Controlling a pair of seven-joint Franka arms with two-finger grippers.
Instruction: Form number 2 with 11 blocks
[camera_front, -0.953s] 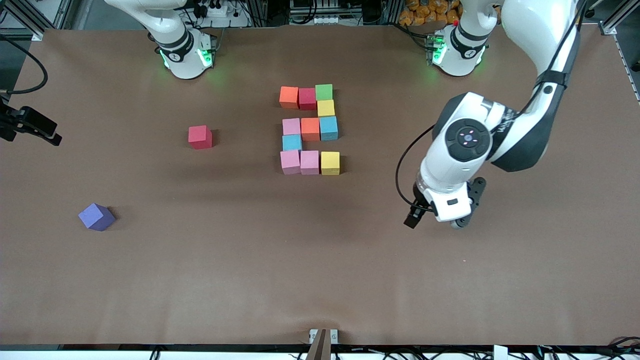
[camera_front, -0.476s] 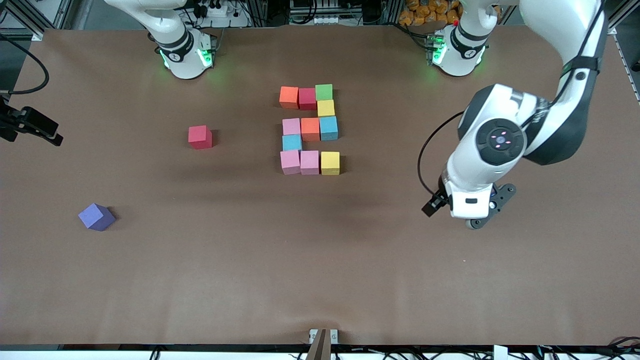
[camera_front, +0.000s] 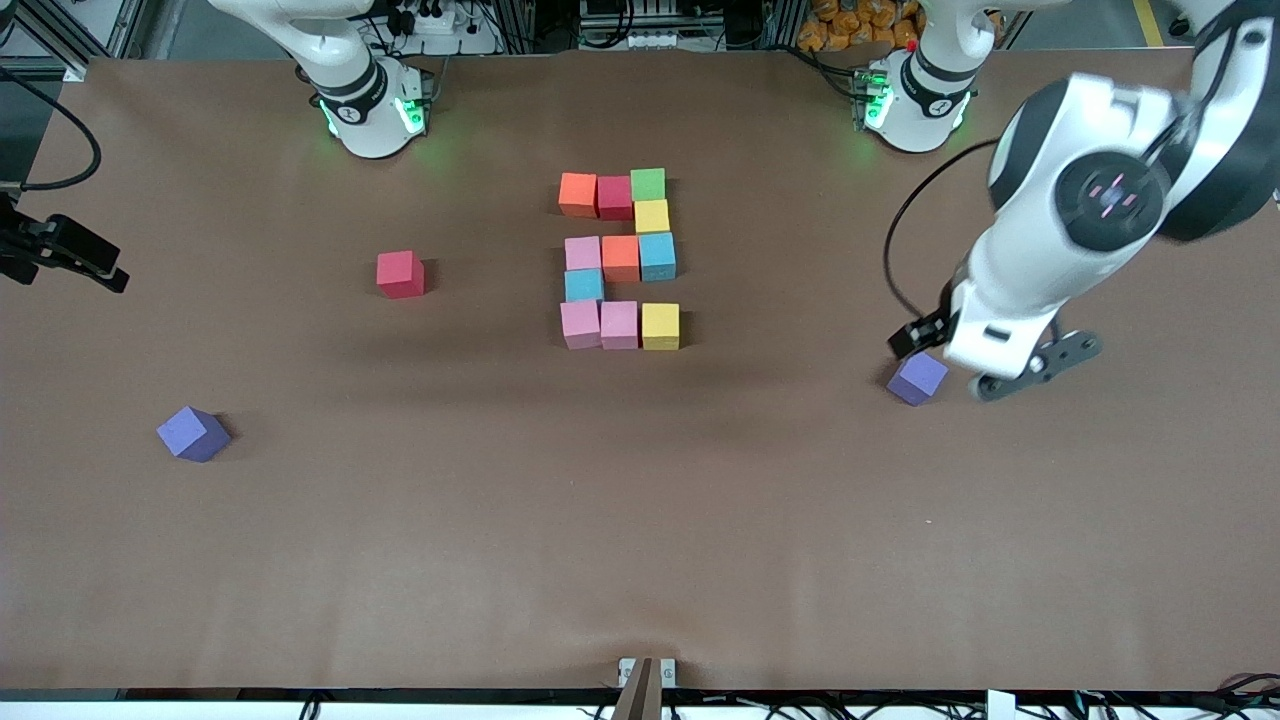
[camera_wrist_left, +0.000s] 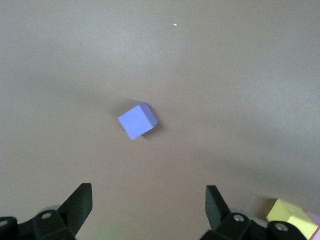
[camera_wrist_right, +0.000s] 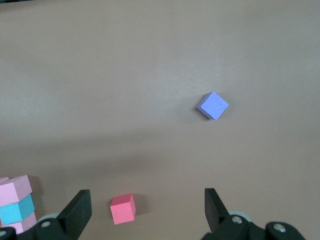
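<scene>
Purple cube (camera_front: 917, 378) sits far below the open left claw (camera_wrist_left: 149, 202)

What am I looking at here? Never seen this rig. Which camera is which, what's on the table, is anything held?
Two robot arms work at a brown table. One picture comes from a high camera facing them; the other two come from cameras on each arm's wrist.

Mid-table, touching coloured blocks form the number 2. A loose red cube lies toward the right arm's end, with a purple cube nearer the front camera. Another purple cube lies toward the left arm's end.

The left gripper is open above that cube, holding nothing. The right gripper, also open and empty, waits over its own end.
</scene>
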